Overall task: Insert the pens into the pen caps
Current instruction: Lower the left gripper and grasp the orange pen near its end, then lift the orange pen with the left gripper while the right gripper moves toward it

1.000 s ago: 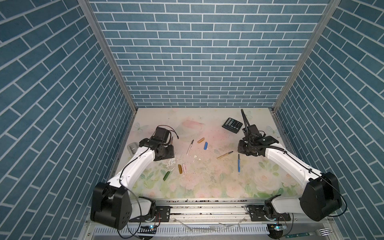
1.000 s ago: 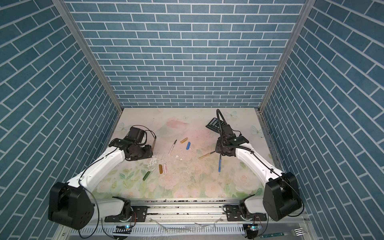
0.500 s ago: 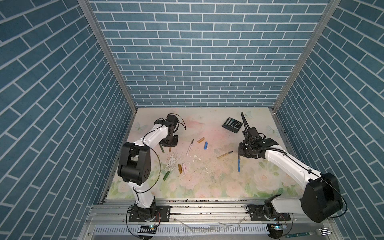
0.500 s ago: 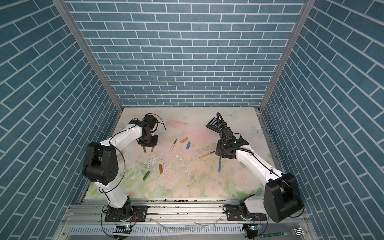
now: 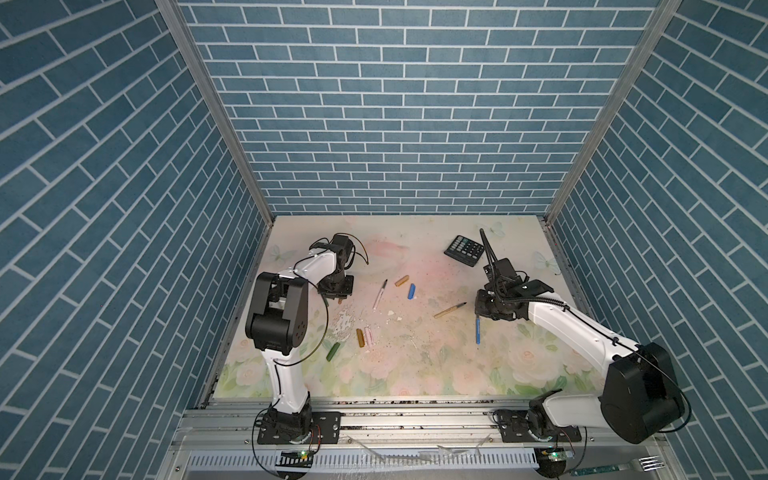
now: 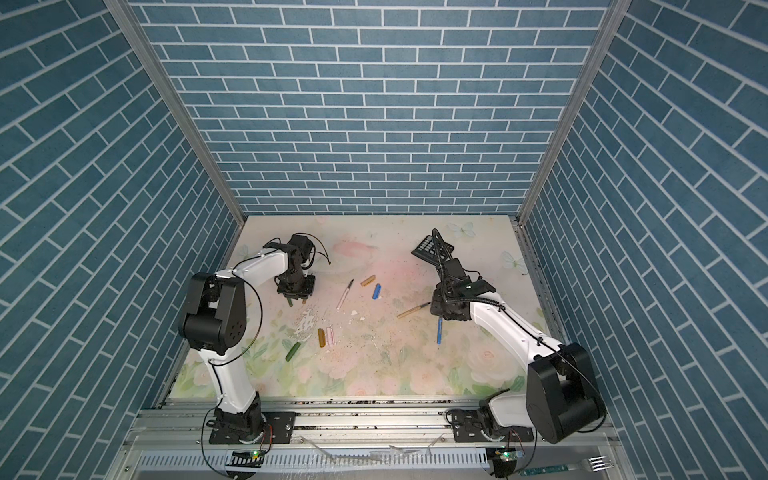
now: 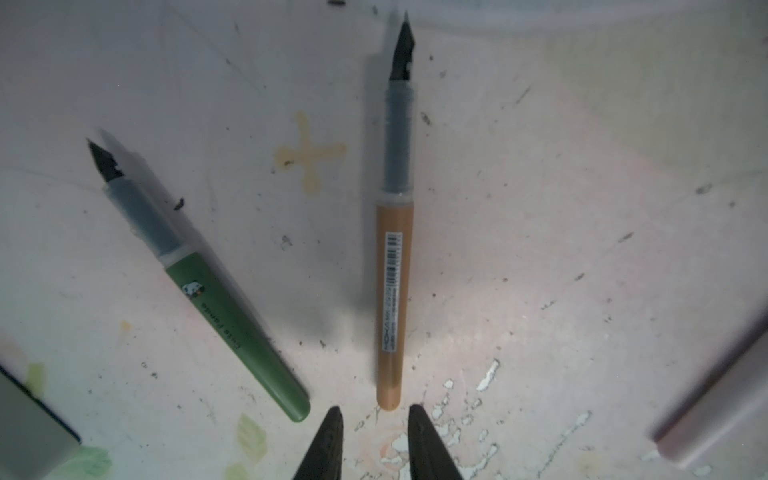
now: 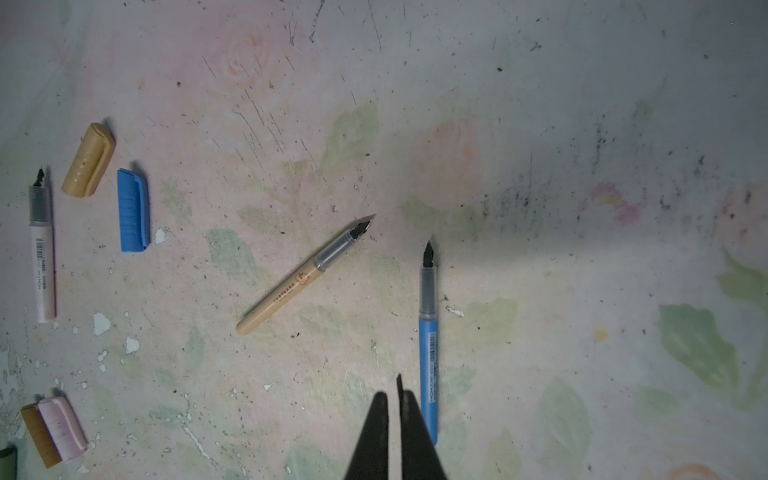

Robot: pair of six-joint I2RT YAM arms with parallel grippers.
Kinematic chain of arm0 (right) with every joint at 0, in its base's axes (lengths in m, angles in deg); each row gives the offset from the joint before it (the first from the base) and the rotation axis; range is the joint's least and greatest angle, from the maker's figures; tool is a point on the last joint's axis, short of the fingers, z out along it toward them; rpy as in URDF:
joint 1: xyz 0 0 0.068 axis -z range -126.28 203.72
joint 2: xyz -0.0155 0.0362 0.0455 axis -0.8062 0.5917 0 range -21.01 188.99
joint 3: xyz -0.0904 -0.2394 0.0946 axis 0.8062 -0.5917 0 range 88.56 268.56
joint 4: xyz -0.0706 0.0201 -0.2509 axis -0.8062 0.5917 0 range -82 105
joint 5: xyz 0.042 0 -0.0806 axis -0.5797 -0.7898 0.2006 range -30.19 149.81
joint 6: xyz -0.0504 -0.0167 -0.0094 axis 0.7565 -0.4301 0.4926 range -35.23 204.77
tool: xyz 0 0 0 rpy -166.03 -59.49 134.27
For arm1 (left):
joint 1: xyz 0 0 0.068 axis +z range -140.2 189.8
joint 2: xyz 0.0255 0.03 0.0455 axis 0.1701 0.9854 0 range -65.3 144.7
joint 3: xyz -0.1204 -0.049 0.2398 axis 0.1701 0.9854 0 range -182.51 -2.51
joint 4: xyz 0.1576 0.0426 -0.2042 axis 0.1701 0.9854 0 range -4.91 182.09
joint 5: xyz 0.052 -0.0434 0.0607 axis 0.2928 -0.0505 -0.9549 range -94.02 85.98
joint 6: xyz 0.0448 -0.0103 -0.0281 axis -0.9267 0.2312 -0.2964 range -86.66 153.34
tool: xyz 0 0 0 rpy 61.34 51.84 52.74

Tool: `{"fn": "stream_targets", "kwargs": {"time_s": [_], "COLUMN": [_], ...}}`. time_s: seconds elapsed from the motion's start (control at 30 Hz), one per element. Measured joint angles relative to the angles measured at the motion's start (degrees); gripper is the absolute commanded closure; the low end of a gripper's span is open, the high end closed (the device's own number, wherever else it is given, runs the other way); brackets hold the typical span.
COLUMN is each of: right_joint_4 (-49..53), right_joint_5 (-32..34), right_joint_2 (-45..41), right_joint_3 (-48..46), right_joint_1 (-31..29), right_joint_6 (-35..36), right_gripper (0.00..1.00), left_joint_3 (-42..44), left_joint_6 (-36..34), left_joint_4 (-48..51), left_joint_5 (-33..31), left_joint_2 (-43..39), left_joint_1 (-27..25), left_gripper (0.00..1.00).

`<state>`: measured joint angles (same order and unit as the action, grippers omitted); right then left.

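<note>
My left gripper [image 7: 374, 415] hangs open and empty just behind the tail of the brown pen [image 7: 394, 291]. The green pen [image 7: 216, 299] lies beside that pen. In a top view this gripper [image 5: 337, 294] is at the back left. My right gripper [image 8: 393, 399] is shut on nothing, with the blue pen [image 8: 428, 349] alongside one finger. The tan pen [image 8: 303, 278] and white-pink pen [image 8: 41, 270] lie further off. Loose pen caps are on the mat: tan [image 8: 88, 160], blue [image 8: 133, 210], pink [image 8: 62, 428] against brown [image 8: 35, 436], and green [image 5: 333, 351].
A black calculator [image 5: 464, 250] lies at the back right, behind the right arm. A grey block [image 7: 37, 419] sits close to the green pen. White flakes [image 5: 345, 322] litter the mat's middle. A metal fork [image 5: 636, 464] lies off the mat at the front right.
The left arm has come down over the green and brown pens, and its jaws have narrowed. The right gripper has closed a little and has hardly moved.
</note>
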<state>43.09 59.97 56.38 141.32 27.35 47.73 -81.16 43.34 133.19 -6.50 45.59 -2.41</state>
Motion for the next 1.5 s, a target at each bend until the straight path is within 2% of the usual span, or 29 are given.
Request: {"fn": "stream_targets", "kwargs": {"time_s": [0.3, 1.07, 1.27, 1.5], "right_joint_4": [0.0, 0.02, -0.07, -0.04], "right_joint_5": [-0.24, -0.52, -0.92, -1.07], "right_joint_2": [-0.26, -2.97, -2.97, -2.97], "right_joint_3": [0.0, 0.0, 0.02, 0.02], "right_joint_1": [-0.02, -0.15, -0.15, -0.15], "right_joint_6": [0.0, -0.04, -0.09, -0.2], "right_gripper": [0.91, 0.95, 0.95, 0.96], "left_joint_3": [0.46, 0.81, 0.81, 0.81], "left_joint_6": [-0.39, 1.09, 1.42, 1.53], "left_joint_4": [-2.49, -5.57, -5.77, -5.77], "left_joint_5": [1.44, 0.17, 0.31, -0.48], "left_joint_2": [0.44, 2.71, 2.8, 2.78], "left_joint_1": [0.07, 0.24, 0.22, -0.52], "left_gripper": [0.74, 0.8, 0.89, 0.95]}}
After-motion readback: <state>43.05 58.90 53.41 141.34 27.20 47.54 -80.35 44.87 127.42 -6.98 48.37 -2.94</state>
